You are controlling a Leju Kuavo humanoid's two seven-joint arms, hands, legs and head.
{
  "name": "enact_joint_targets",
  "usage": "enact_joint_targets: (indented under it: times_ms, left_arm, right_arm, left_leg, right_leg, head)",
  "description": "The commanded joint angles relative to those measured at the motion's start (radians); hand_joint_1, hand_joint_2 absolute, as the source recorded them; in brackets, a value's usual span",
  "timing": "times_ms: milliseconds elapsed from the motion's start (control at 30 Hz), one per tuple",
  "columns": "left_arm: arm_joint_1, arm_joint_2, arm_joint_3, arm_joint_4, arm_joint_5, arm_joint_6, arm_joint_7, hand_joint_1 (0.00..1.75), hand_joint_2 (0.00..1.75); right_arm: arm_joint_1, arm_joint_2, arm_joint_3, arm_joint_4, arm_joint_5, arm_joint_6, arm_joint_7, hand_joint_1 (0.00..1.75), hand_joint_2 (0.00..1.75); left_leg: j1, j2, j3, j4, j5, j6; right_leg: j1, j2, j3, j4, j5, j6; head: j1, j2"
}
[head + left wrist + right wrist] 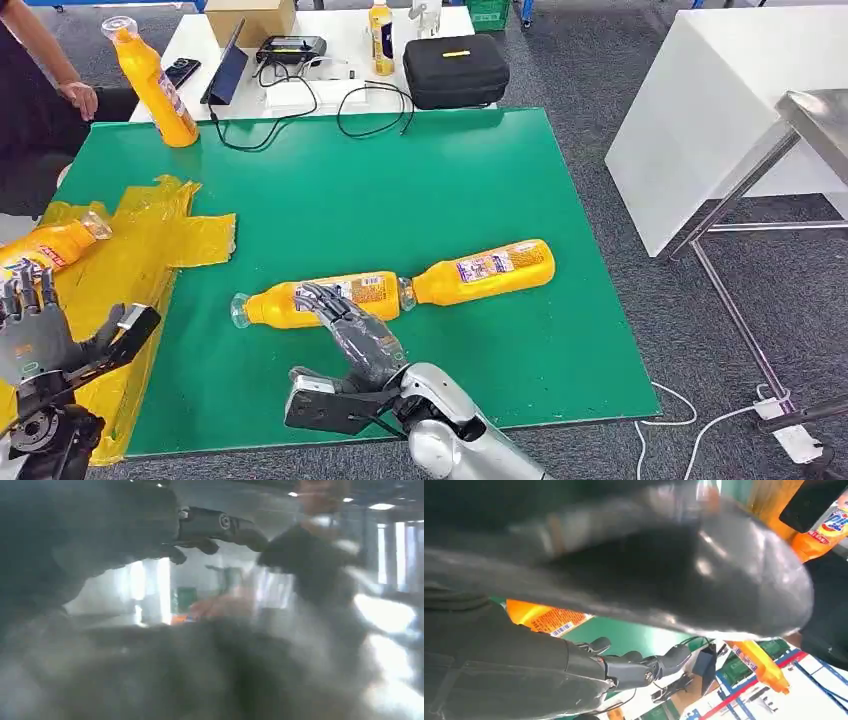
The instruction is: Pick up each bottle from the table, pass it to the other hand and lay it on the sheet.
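Nearest us, at six o'clock in the head view, our right hand (345,325) reaches up from a silver, rounded forearm, its dark fingers held open well above the near bottle (320,299) without being wrapped round it. In the right wrist view those fingers (644,664) stretch out straight above the green mat with the orange bottle body behind them; they do not touch the plastic.

That bottle is glossy orange plastic with a clear cap, lying on its side at the centre of the smooth green mat (420,190). A second lying bottle (480,270) sits neck to base with it, toward three o'clock.

At eight o'clock our left hand (40,325) is held upright over the crinkled yellow sheet (150,250), fingers pointing up and apart, holding nothing. A third bottle (50,245) lies on that sheet at nine o'clock.

At eleven o'clock a fourth bottle (155,85) stands tilted on the mat's far corner, near a person's hand (78,98). Beyond, a black zipped case (455,70) rests on the white table (340,30).
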Motion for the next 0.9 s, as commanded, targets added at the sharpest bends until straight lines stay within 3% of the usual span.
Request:
enact_joint_targets:
  times_ms: [33, 100, 200, 233, 333, 400, 567, 900]
  left_arm:
    - [-0.041, -0.061, 0.079, 0.023, 0.108, -0.003, -0.110, 0.00, 0.00]
    - [-0.073, -0.103, 0.121, 0.050, 0.434, -0.040, -0.357, 0.00, 0.00]
    - [-0.057, -0.205, 0.156, -0.166, 0.848, -0.402, -0.493, 0.00, 0.00]
    - [-0.039, -0.249, 0.149, -0.285, 0.973, -0.535, -0.483, 0.00, 0.00]
    - [-0.013, -0.316, 0.082, -0.472, 1.195, -0.729, -0.409, 0.00, 0.00]
    - [-0.010, -0.343, 0.022, -0.531, 1.273, -0.778, -0.395, 0.00, 0.00]
    - [-0.052, -0.352, -0.133, -0.497, 1.423, -0.843, -0.345, 0.00, 0.00]
    - [-0.098, -0.342, -0.189, -0.441, 1.451, -0.821, -0.342, 0.00, 0.00]
  right_arm:
    - [-0.036, -0.029, 0.025, 0.043, 0.000, -0.004, 0.000, 0.00, 0.00]
    - [-0.034, -0.021, 0.001, 0.050, 0.020, -0.009, 0.000, 0.00, 0.00]
    - [-0.054, 0.000, -0.047, 0.086, 0.066, -0.024, 0.017, 0.00, 0.00]
    - [-0.082, 0.018, -0.074, 0.121, 0.091, -0.025, 0.039, 0.00, 1.75]
    - [-0.202, 0.064, -0.137, 0.265, 0.156, -0.028, 0.098, 0.00, 1.75]
    - [-0.288, 0.089, -0.172, 0.376, 0.187, -0.027, 0.120, 0.00, 1.75]
    - [-0.425, 0.125, -0.234, 0.611, 0.252, -0.018, 0.159, 0.00, 1.75]
    - [-0.453, 0.155, -0.242, 0.738, 0.317, 0.021, 0.215, 0.00, 1.75]
  left_leg:
    - [0.000, -0.001, 0.001, -0.001, 0.000, -0.001]
    - [0.000, -0.002, 0.002, -0.001, 0.000, -0.001]
    - [0.000, -0.004, 0.000, -0.001, 0.001, -0.001]
    - [0.001, -0.005, 0.001, 0.000, 0.001, -0.001]
    - [0.001, -0.005, -0.003, 0.003, 0.001, 0.000]
    - [0.000, -0.004, -0.003, 0.003, 0.001, 0.000]
    - [-0.003, -0.002, -0.001, 0.002, 0.001, 0.000]
    - [-0.001, -0.002, 0.002, 0.001, 0.001, -0.001]
  right_leg:
    - [0.000, -0.002, 0.002, -0.001, 0.000, 0.000]
    - [0.000, -0.003, 0.003, -0.002, 0.000, 0.000]
    - [0.000, -0.005, 0.002, -0.001, 0.000, 0.000]
    - [0.001, -0.007, 0.003, -0.002, 0.000, 0.000]
    - [0.001, -0.006, 0.000, 0.000, 0.000, 0.000]
    - [0.001, -0.005, 0.000, 0.000, 0.001, 0.000]
    - [-0.003, -0.005, 0.001, 0.000, 0.001, 0.000]
    - [-0.001, -0.004, 0.003, 0.000, 0.000, -0.001]
  head:
    - [0.000, 0.000]
    - [0.000, 0.000]
    - [0.000, 0.000]
    - [0.000, 0.000]
    - [0.000, 0.000]
    - [0.000, 0.000]
    - [0.000, 0.000]
    - [0.000, 0.000]
